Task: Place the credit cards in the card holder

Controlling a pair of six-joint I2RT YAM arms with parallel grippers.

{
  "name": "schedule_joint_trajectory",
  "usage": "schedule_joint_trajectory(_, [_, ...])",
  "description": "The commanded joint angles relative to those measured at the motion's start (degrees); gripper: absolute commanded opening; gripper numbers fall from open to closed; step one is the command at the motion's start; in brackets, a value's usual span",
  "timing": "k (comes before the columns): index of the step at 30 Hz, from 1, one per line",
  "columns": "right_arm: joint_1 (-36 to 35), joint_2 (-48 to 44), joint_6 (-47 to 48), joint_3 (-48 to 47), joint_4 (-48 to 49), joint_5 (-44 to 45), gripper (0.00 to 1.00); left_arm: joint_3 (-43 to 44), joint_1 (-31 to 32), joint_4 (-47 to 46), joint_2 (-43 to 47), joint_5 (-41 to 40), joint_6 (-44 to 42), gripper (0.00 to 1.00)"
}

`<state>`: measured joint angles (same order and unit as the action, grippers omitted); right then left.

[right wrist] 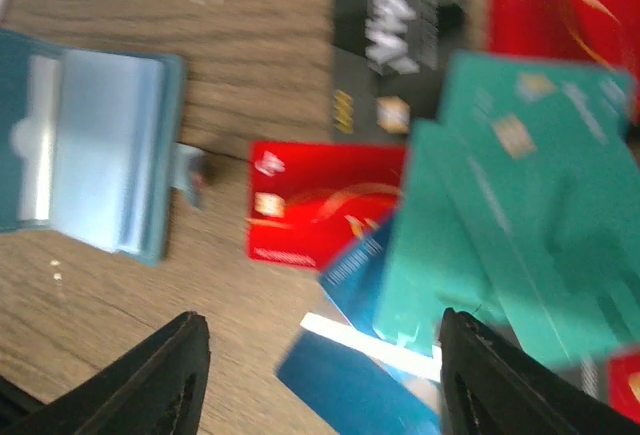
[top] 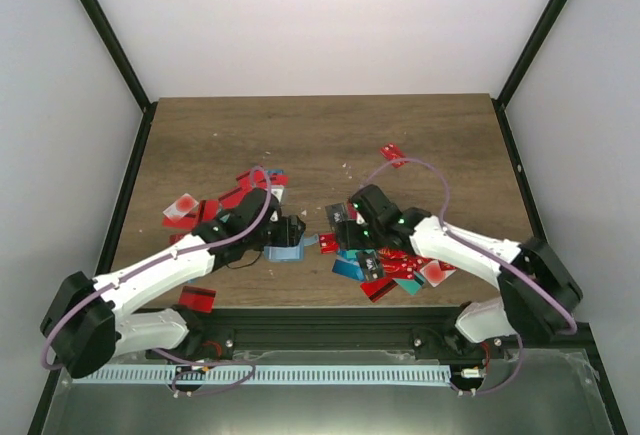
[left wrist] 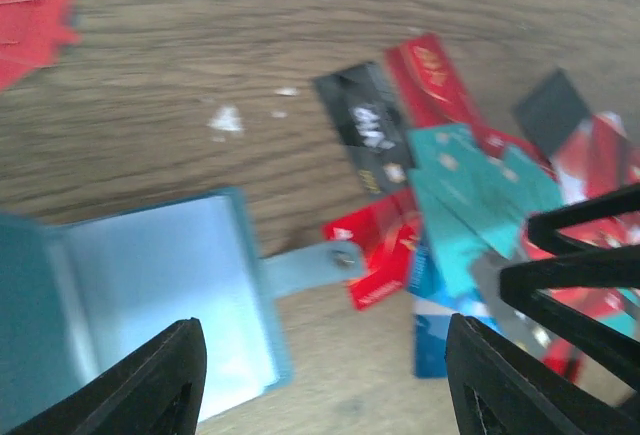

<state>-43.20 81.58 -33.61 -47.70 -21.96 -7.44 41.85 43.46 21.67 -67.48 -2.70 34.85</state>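
Observation:
The card holder [left wrist: 150, 295] lies open on the table, teal-blue, its strap with the clasp [left wrist: 335, 260] pointing right. My left gripper [left wrist: 335, 395] hovers open over its right edge with nothing between the fingers. From above, the card holder [top: 285, 248] sits between both arms. My right gripper [right wrist: 330, 395] is open above a blue card [right wrist: 370, 375], holding nothing. Close by are a red card [right wrist: 320, 205], teal cards [right wrist: 500, 215] and a black card [right wrist: 400, 45]. The card holder [right wrist: 90, 155] lies to their left.
More credit cards lie in a red heap [top: 215, 200] behind the left arm and in a mixed heap [top: 390, 270] under the right arm. Single red cards lie further back [top: 393, 154] and near the front edge [top: 197, 298]. The right gripper's black fingers [left wrist: 580, 255] reach in close beside my left gripper.

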Motion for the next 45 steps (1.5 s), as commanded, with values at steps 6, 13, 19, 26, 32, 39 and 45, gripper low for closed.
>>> schedule_joint_trajectory(6, [0.4,-14.47,-16.97,13.36,-8.4,6.01,0.73,-0.01,6.62,-18.3,-12.02,17.76,-3.7,0.6])
schedule_joint_trajectory(13, [4.93,-18.24,-19.36,16.4,-10.11,3.77,0.74,4.62,9.53,-22.1,-23.27,20.18,-2.13,0.57])
schedule_joint_trajectory(19, [6.44,-19.44,-21.32,20.66,-7.37,-2.56,0.75,8.79,11.08,-22.36,-29.63,22.52,-3.45,0.46])
schedule_joint_trajectory(26, [6.84,-20.77,-21.73,20.98,-8.35,-3.02,0.75,12.05,12.37,-21.55,-33.82,22.61,-4.47,0.29])
schedule_joint_trajectory(32, [7.25,-22.19,-21.94,21.11,-9.33,-2.9,0.75,13.6,12.61,-21.4,-36.57,21.9,-5.05,0.23])
schedule_joint_trajectory(39, [7.34,-23.05,-21.76,21.38,-10.13,-2.5,0.75,15.51,12.65,-21.88,-38.54,20.59,-5.32,0.23])
schedule_joint_trajectory(45, [7.34,-23.72,-21.67,22.08,-10.11,-2.66,0.75,16.62,12.69,-21.47,-40.46,18.46,-6.08,0.23])
